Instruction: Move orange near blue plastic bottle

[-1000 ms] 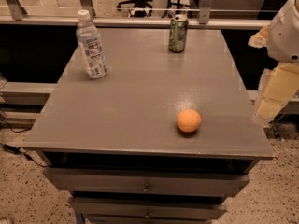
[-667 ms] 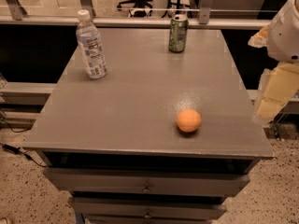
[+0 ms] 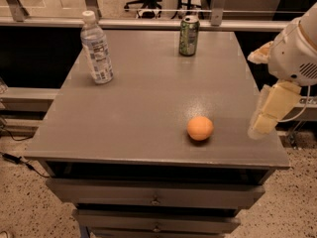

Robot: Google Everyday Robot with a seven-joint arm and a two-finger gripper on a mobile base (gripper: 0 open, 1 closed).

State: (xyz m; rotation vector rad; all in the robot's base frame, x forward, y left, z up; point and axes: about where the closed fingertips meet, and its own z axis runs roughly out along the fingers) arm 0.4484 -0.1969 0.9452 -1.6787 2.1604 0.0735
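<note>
The orange (image 3: 200,128) lies on the grey table top (image 3: 143,103), towards the front right. The blue plastic bottle (image 3: 96,48), clear with a white cap and a printed label, stands upright at the back left, far from the orange. My gripper (image 3: 262,120) hangs at the right edge of the table, its cream tip pointing down, to the right of the orange and apart from it. It holds nothing that I can see.
A green soda can (image 3: 188,35) stands at the back middle of the table. A rail (image 3: 148,23) runs behind the table. Drawers (image 3: 156,197) sit under the top. The white arm body (image 3: 297,53) is at the far right.
My gripper has shifted a little to the left, over the table's right edge and closer to the orange. The orange, bottle and can have not moved.
</note>
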